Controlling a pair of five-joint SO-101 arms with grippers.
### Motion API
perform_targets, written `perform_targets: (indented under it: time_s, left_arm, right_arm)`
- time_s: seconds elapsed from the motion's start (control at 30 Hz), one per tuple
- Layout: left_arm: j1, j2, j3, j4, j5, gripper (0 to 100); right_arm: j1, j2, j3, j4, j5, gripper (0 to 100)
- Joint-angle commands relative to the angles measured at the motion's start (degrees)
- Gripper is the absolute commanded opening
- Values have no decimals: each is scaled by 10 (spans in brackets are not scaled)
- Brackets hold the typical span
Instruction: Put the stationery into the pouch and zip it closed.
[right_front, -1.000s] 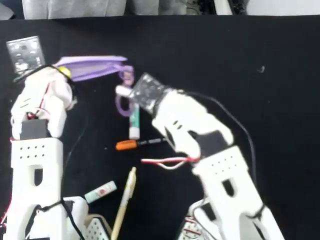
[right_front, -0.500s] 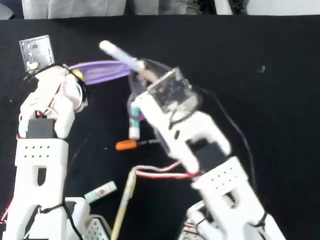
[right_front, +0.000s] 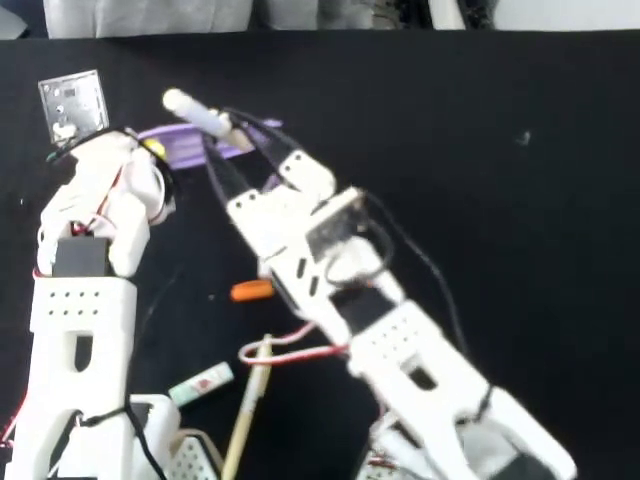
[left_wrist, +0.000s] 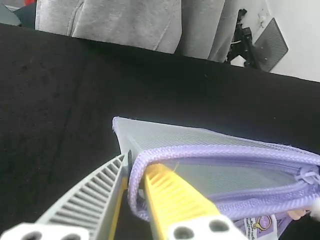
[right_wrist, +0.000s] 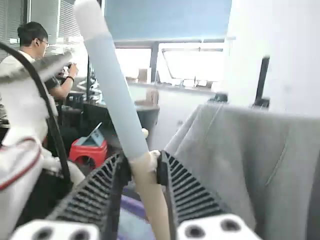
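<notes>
The purple pouch (right_front: 190, 143) lies at the back left of the black table, its zip edge (left_wrist: 210, 152) gaping. My left gripper (left_wrist: 137, 185) is shut on the pouch's end at the rim. My right gripper (right_front: 232, 135) is shut on a pale blue and white pen (right_front: 195, 112), (right_wrist: 112, 100), held lifted and tilted just above the pouch's other end. An orange marker (right_front: 250, 290), a cream pen (right_front: 248, 405) and a small green-white tube (right_front: 200, 382) lie on the table near the arms' bases.
The right arm (right_front: 340, 280) stretches diagonally over the middle of the table and covers part of the loose stationery. Red and white wires (right_front: 290, 350) hang from it. The right half of the table (right_front: 520, 200) is bare black cloth.
My right gripper lifted the pale pen higher and swung it left toward the pouch's opening. The left gripper shifted slightly at first, then stayed on the pouch.
</notes>
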Motion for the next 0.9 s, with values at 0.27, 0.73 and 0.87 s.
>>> perform_targets:
  time_s: [0.27, 0.73, 0.87]
  left_arm:
    - [4, -19, -9, -15, 7, 28]
    - [3, -22, -9, -15, 7, 28]
    - [3, -22, -13, -15, 7, 28]
  right_arm:
    - [27, 128, -30, -59, -167, 11]
    - [21, 122, 30, -60, -80, 11]
    - [-3, 123, 40, -58, -33, 11]
